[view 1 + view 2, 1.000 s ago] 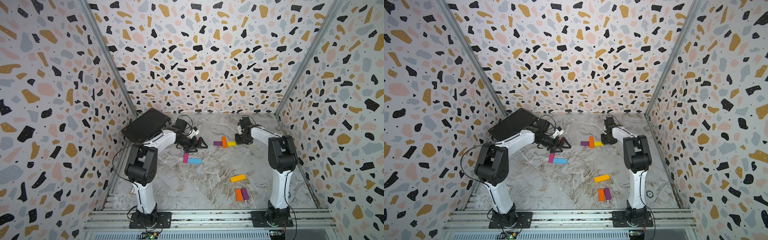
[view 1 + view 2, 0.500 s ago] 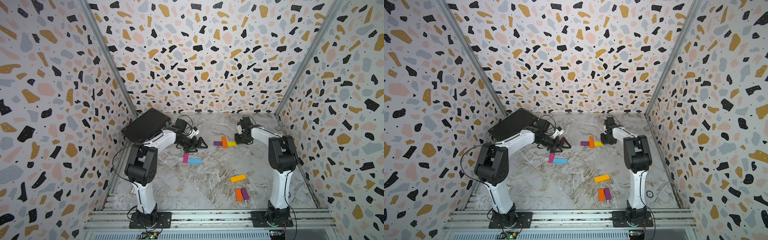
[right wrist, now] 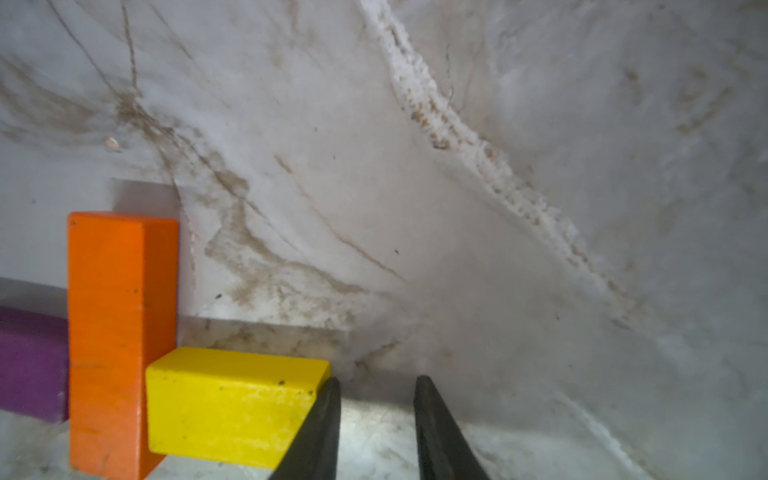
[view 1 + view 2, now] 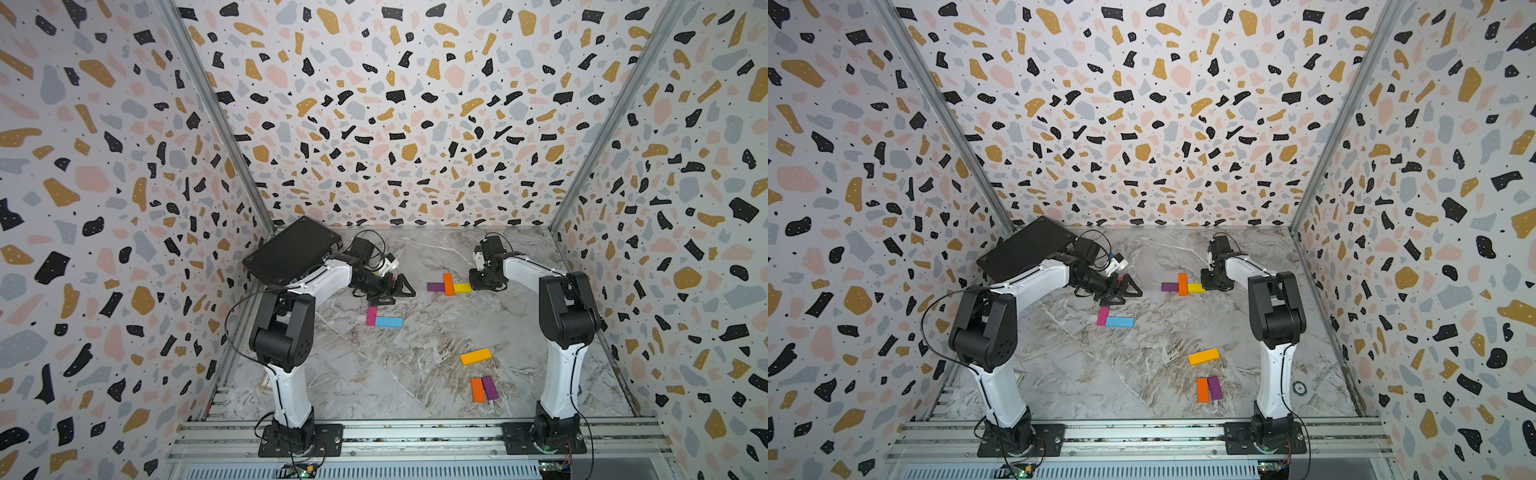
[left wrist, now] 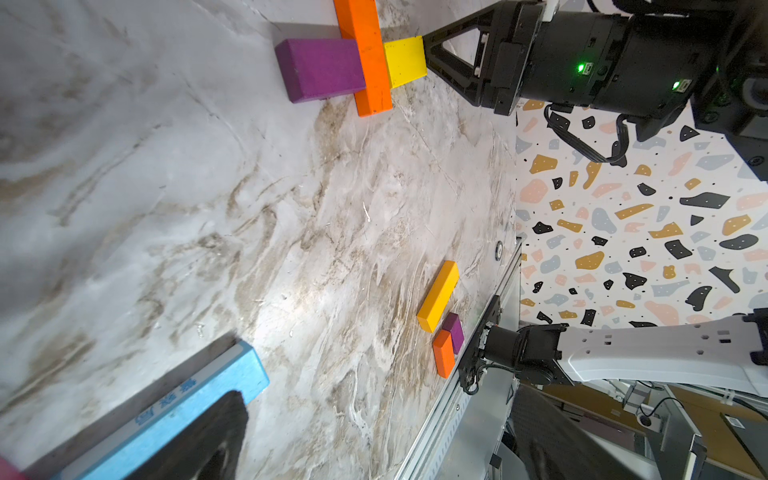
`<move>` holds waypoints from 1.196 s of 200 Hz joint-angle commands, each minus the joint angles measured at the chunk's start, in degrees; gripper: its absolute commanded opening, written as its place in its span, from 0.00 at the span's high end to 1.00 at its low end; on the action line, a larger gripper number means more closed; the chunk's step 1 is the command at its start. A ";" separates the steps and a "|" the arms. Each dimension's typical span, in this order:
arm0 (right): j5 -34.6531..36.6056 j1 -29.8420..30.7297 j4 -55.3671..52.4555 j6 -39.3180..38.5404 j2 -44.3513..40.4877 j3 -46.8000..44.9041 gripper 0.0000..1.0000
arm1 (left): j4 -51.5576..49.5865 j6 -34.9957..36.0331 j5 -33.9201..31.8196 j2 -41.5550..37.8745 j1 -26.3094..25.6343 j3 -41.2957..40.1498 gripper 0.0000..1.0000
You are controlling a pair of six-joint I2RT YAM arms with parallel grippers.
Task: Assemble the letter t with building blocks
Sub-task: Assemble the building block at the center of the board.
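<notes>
The step in hand seemed to be closing the cross-bar of the letter. The right gripper (image 3: 376, 386) stood with its jaws partly apart and nothing between them. One fingertip (image 3: 324, 415) touched the free end of the yellow block (image 3: 232, 405). This block lay flat against the side of the orange block (image 3: 120, 332), and the purple block (image 3: 31, 365) lay on the opposite side. All three were at the lower left of the right wrist view.

To do this well, I think the push should have gone straight along the yellow block and slowly, so that the orange one would neither turn nor slide. It should have ended as soon as no gap remained.

The left gripper (image 4: 395, 289) was fully open, with nothing seen in it. It hovered near the middle of a top view, just above the pink block (image 4: 371, 316) and the blue block (image 4: 389, 321).

The right wrist view showed the contact closely. Only the top views and the left wrist view showed the spare blocks (image 4: 476, 356), at the lower right in a top view.
</notes>
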 commanded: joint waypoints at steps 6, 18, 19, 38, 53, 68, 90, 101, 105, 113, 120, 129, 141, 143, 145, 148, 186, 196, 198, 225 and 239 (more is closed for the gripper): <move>-0.53 0.39 -0.96 0.66 -2.57 -0.29 0.67 | 0.45 0.64 0.39 -0.34 0.26 0.32 0.00; -0.56 0.45 -1.00 0.75 -2.66 -0.21 0.67 | 0.39 0.59 0.39 -0.35 0.31 0.30 0.00; -0.56 0.46 -1.00 0.75 -2.70 -0.21 0.67 | 0.40 0.59 0.39 -0.34 0.26 0.31 0.00; -0.56 0.48 -1.00 0.74 -2.79 -0.08 0.67 | 0.40 0.59 0.44 -0.42 0.31 0.35 0.00; -0.54 0.47 -1.31 0.66 -2.59 0.19 0.67 | 0.47 0.54 0.47 -0.34 0.28 0.37 0.01; -0.60 0.56 -1.31 0.69 -2.57 0.24 0.67 | 0.42 0.55 0.47 -0.38 0.30 0.40 0.00; -0.74 0.56 -1.35 0.73 -2.66 0.17 0.67 | 0.53 0.47 0.56 -0.34 0.28 0.40 0.00; -0.83 0.56 -1.15 0.83 -2.79 0.11 0.67 | 0.54 0.41 0.56 -0.34 0.31 0.49 0.00; -0.83 0.58 -1.18 0.82 -2.83 -0.01 0.67 | 0.56 0.42 0.56 -0.26 0.26 0.50 0.00; -0.83 0.65 -1.06 0.92 -2.83 -0.03 0.67 | 0.57 0.43 0.56 -0.22 0.28 0.55 0.01; -0.80 0.65 -1.00 0.92 -2.83 -0.04 0.67 | 0.55 0.43 0.56 -0.16 0.26 0.56 0.01; -0.75 0.65 -1.07 0.92 -2.77 -0.03 0.67 | 0.51 0.41 0.56 -0.16 0.31 0.57 0.00; -0.74 0.64 -1.13 0.84 -2.81 0.06 0.67 | 0.49 0.41 0.56 -0.15 0.28 0.47 0.00; -0.74 0.65 -1.17 0.84 -2.83 0.06 0.67 | 0.49 0.41 0.56 -0.16 0.30 0.47 0.00; -0.74 0.65 -1.18 0.84 -2.83 0.06 0.67 | 0.51 0.46 0.56 -0.16 0.30 0.49 0.00; -0.76 0.65 -1.18 0.84 -2.83 0.06 0.67 | 0.50 0.48 0.52 -0.16 0.29 0.53 0.00; 0.38 0.65 -1.91 0.49 -2.61 0.58 0.65 | 0.50 0.42 0.48 -0.16 0.30 0.52 0.00; 2.30 0.65 -2.23 -0.21 -3.19 0.43 0.63 | 0.56 0.50 0.39 -0.24 0.30 0.53 0.01; 2.61 0.65 -2.23 -0.44 -3.40 0.35 0.63 | 0.57 0.50 0.39 -0.25 0.26 0.55 0.00; 11.95 0.56 -3.78 -4.54 -7.79 -0.47 0.59 | 0.91 1.08 1.01 -0.70 0.31 0.37 0.00; 15.82 0.56 -5.38 -7.14 -10.95 -0.51 0.56 | 2.53 1.76 0.93 -2.47 -0.07 -0.46 0.00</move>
